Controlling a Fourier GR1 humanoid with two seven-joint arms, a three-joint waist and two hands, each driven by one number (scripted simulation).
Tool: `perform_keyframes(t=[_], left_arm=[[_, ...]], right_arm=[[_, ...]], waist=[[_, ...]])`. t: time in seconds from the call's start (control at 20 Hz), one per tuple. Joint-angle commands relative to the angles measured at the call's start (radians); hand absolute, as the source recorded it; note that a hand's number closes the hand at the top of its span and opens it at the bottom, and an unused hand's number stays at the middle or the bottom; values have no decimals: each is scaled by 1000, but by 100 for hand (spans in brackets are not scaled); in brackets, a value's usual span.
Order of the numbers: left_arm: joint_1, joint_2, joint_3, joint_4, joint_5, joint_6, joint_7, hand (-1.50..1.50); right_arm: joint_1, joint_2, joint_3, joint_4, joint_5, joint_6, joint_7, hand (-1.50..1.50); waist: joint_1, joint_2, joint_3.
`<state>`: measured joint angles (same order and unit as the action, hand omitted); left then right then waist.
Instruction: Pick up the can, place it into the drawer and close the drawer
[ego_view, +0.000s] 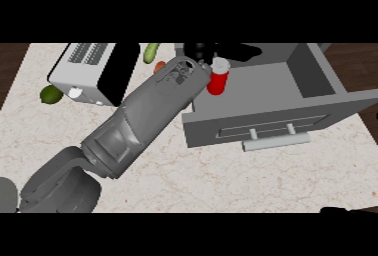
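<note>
The red cylindrical can with a white top (216, 81) stands upright in the upper middle of the frame, inside the left part of the open grey drawer (314, 70), just beside its left wall; whether it rests on the drawer's floor or hangs above it cannot be told; the black left hand (201, 50) sits at the can's top, its fingers stretched out to the right, not closed about the white end, and its grey forearm runs down to the lower left corner; the drawer is pulled out toward the lower right, its front panel carrying a pale bar handle (275, 142); beneath lies the beige marbled surface (221, 175); left of the forearm, in the upper left, stands a white and black toaster (92, 70); a round green lime (50, 94) lies touching its left side; a long green cucumber (151, 52) lies at the top edge right of the toaster, a small orange item (159, 66) just below it, partly hidden by the forearm; the right hand (347, 210) shows only as a dark sliver at the lower right edge, too little to tell its state.
</note>
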<state>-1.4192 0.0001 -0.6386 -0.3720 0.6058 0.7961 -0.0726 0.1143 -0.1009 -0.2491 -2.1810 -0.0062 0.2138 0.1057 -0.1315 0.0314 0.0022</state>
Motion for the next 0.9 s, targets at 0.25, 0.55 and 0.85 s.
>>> perform_keyframes(t=[0.25, 0.55, 0.85], left_arm=[[28, 0, 19, -39, 82, -6, -50, -150], [-51, 0, 60, -23, 118, -5, -51, -150], [-35, 0, 30, -46, 115, 32, -68, -150]], right_arm=[[-44, -75, 59, -84, 187, 9, -27, -150], [-54, -104, 135, -55, 420, -23, -85, -150], [-90, -140, 255, 57, 708, -87, -131, -150]], waist=[[20, -4, -2], [53, -9, -1], [88, -16, -1]])
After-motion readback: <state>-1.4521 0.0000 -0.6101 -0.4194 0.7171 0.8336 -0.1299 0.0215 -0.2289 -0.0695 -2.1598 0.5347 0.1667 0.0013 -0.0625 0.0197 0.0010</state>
